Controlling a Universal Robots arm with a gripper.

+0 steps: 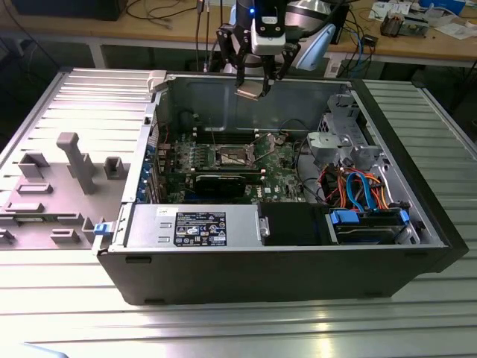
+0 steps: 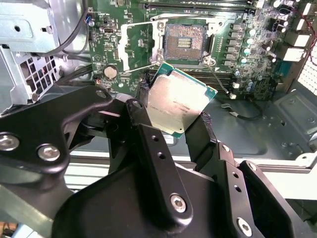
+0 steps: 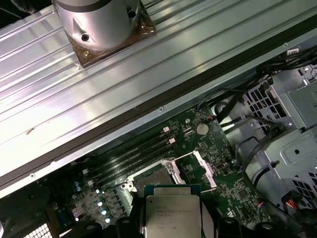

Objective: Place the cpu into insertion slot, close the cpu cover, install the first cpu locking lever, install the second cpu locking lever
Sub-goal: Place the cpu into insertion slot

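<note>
The black claw (image 2: 171, 113) clamps the silvery square cpu (image 2: 179, 101), seemingly tilted. In the exterior view it is at twelve o'clock from the silver-rimmed insertion slot (image 1: 232, 156); level and align the chip carefully.

I find one bearing surface: a table (image 1: 238, 328) of ribbed silvery metal, its ribs running from the exterior view's left to its right. At the middle a black computer case (image 1: 276, 277) lies directly on it, on its side, open face up. At the exterior view's left, just beside the case, a flat grey fixture (image 1: 37, 205) rests on the ribs, carrying low grey blocks and one taller post (image 1: 71, 153). In the first wrist view I note a silvery round column (image 3: 96, 22) standing on the table on a brownish square plate, near the case's rim.
</note>
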